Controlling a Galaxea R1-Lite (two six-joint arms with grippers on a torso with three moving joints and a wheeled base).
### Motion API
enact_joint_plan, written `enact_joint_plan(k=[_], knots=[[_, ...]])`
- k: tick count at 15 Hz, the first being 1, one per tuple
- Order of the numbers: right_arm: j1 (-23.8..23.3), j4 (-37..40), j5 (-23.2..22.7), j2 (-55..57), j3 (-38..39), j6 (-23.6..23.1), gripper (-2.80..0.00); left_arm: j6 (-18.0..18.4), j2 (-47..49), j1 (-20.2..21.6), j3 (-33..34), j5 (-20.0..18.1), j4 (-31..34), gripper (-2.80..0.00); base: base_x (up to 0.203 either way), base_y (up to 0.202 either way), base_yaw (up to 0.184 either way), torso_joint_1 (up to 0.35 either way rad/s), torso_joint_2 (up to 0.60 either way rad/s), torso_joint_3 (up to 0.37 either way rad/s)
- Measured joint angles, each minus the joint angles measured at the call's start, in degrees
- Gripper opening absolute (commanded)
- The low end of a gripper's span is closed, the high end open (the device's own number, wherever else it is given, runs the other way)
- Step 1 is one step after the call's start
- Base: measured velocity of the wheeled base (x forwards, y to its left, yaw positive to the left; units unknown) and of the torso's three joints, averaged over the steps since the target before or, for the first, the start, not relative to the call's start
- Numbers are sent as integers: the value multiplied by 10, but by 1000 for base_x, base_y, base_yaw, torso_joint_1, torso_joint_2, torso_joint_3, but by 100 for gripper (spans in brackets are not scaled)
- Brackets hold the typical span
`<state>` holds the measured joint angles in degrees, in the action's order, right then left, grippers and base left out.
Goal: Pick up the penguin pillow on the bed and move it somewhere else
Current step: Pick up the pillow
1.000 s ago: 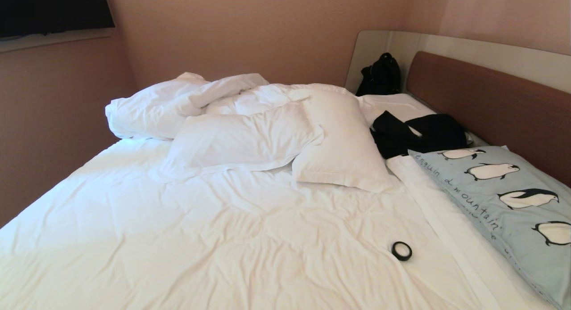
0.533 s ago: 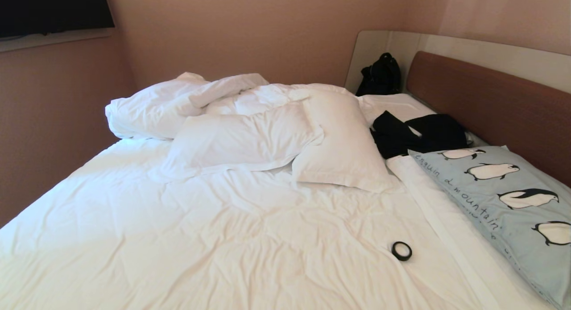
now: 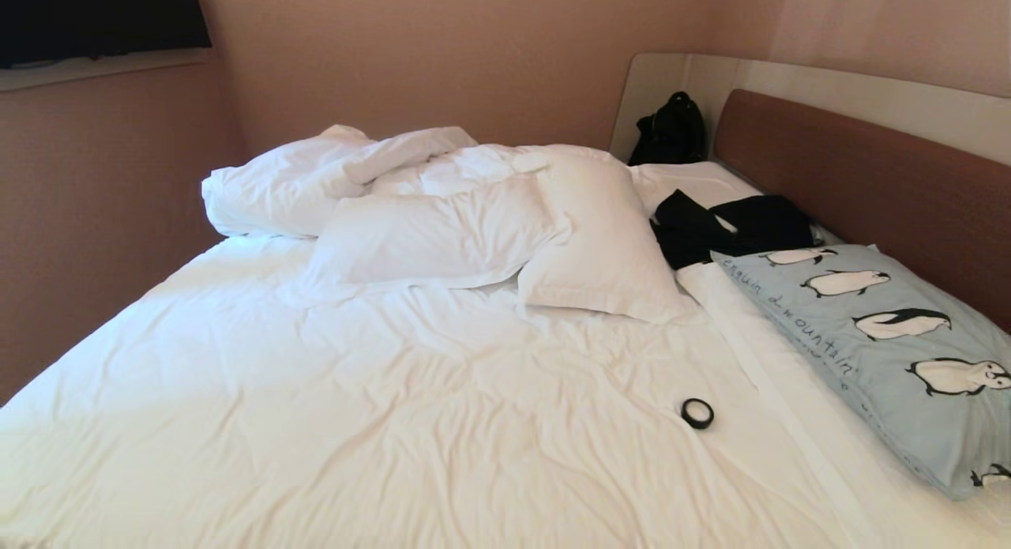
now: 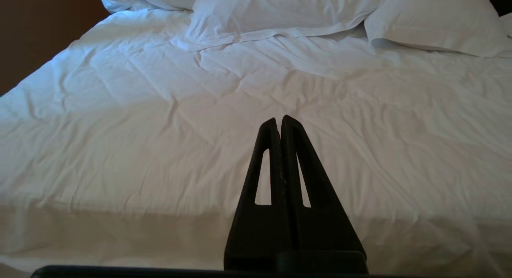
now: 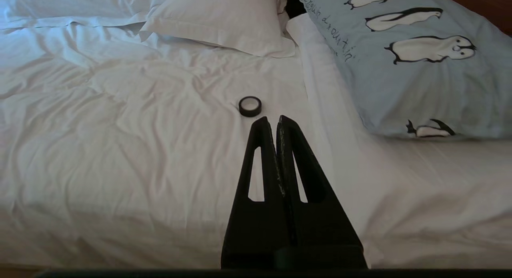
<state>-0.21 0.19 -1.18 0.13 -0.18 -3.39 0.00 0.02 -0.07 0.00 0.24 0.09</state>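
Observation:
The pale blue penguin pillow (image 3: 877,351) (image 5: 416,66) lies flat at the right side of the bed (image 3: 395,391), close to the brown headboard (image 3: 861,186). Neither arm shows in the head view. My right gripper (image 5: 272,120) is shut and empty, held above the white sheet short of the pillow's near corner. My left gripper (image 4: 278,120) is also shut and empty, over the rumpled sheet (image 4: 160,122) farther left.
A small black tape ring (image 3: 697,413) (image 5: 250,106) lies on the sheet just ahead of the right gripper. White pillows (image 3: 600,241) and a bunched duvet (image 3: 316,178) sit mid-bed. Dark clothing (image 3: 727,225) lies beside the penguin pillow; a black bag (image 3: 670,130) stands in the corner.
The whole head view has shifted: the bed and pillow sit slightly higher and farther left in the picture, so the camera moved. No object on the bed moved.

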Motion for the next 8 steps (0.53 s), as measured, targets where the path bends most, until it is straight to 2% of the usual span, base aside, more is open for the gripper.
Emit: enact_joint_plan(k=[8], knots=[[0,0,0,0,0,1,-280,1,0,0,0,0,0,-280,0,0,0,0,0,0]])
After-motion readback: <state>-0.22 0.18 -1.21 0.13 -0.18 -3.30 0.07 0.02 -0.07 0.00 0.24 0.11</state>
